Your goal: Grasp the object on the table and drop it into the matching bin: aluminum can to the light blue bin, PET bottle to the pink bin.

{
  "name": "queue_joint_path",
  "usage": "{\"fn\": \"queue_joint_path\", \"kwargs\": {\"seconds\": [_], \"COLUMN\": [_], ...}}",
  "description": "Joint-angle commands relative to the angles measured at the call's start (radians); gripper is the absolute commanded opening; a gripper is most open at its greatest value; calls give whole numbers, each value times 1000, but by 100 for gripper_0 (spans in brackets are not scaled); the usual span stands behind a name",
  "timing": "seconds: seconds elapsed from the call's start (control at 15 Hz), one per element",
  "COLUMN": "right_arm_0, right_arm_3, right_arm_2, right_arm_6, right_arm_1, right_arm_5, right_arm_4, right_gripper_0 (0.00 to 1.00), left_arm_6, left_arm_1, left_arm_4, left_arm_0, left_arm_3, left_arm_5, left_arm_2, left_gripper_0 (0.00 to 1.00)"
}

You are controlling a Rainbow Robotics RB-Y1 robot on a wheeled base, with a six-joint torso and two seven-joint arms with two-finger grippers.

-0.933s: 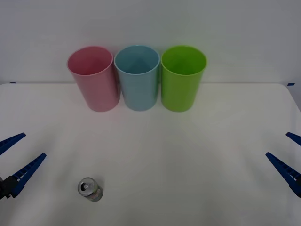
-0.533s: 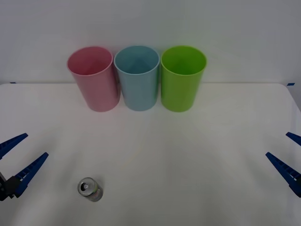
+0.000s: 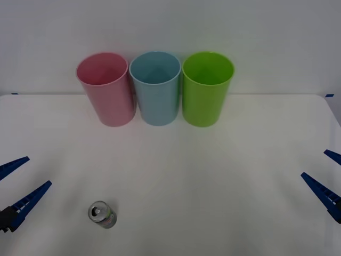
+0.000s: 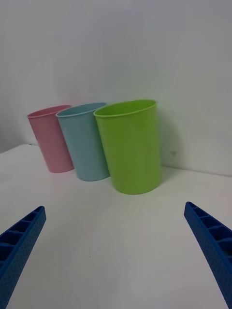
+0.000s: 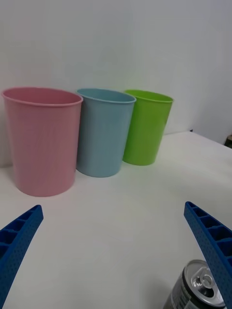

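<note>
1. The aluminum can [image 3: 102, 214] stands upright near the table's [image 3: 213, 176] front left, silver pull-tab top showing; no label is readable.
2. The left gripper [image 3: 17, 188] hovers just left of it, fingers spread, empty.
3. The pink bin [image 3: 105, 88], light blue bin [image 3: 155, 88] and lime green bin [image 3: 206, 88] line the far edge.
4. The right gripper [image 3: 331, 178] waits at the right edge, fingers spread.

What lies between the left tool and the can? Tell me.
Bare white table in the front view: nothing between the open left tool and the can.
</note>
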Motion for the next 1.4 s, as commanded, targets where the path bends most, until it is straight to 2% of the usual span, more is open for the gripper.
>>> {"fn": "queue_joint_path", "kwargs": {"seconds": [0.07,0.53,0.8,1.4], "right_arm_0": [0,0,0,0], "right_arm_3": [0,0,0,0], "right_arm_2": [0,0,0,0], "right_arm_6": [0,0,0,0], "right_arm_1": [0,0,0,0], "right_arm_5": [0,0,0,0], "right_arm_4": [0,0,0,0], "right_gripper_0": [100,100,100,100], "left_arm_6": [-1,-21,-36,-83], "left_arm_1": [80,164,177,177], "left_arm_4": [10,8,-52,-147], "left_arm_0": [21,68,71,42], "left_arm_3": [15,29,29,29], "left_arm_5": [-3,-34,-54,-80], "left_arm_2": [-22,-34,-36,-109], "left_gripper_0": [100,100,100,100]}}
